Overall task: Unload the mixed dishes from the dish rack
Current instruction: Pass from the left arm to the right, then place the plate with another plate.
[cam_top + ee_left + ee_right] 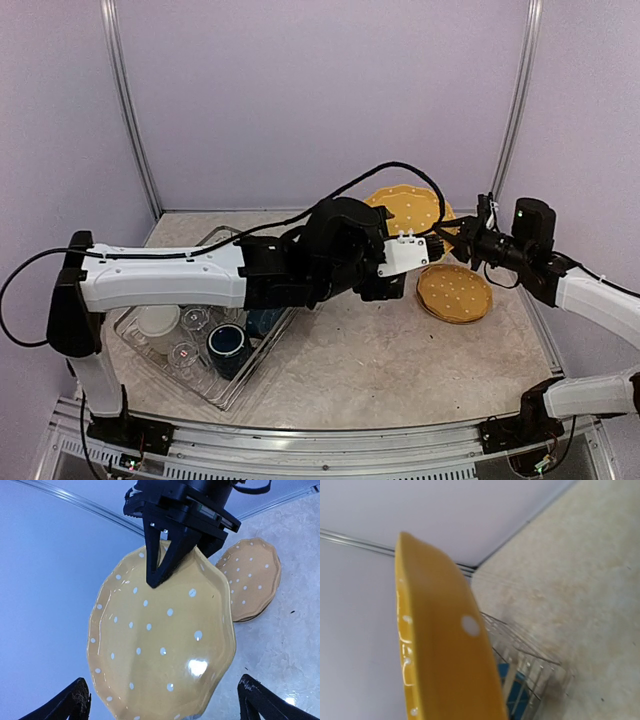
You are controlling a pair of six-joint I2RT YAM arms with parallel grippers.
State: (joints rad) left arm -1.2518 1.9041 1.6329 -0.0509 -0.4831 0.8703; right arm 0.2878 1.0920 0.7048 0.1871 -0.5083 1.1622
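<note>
Two fingers of the right gripper are closed on the rim of a yellow white-dotted plate, and the plate is carried by this grip alone. The dotted face of the plate is turned toward the left gripper, whose fingers are spread wide to either side of the plate's opposite edge, with nothing held between them. The held plate is located well to the right of the dish rack, toward the far side of the table. A stack of yellow dotted plates is laid flat on the table, also to the right of the dish rack and just beside the held plate. Inside the dish rack, a navy mug, a cream mug and clear glasses are seated close together. The left arm is extended over the right side of the dish rack; the right arm is reached in from the side opposite the rack.
</note>
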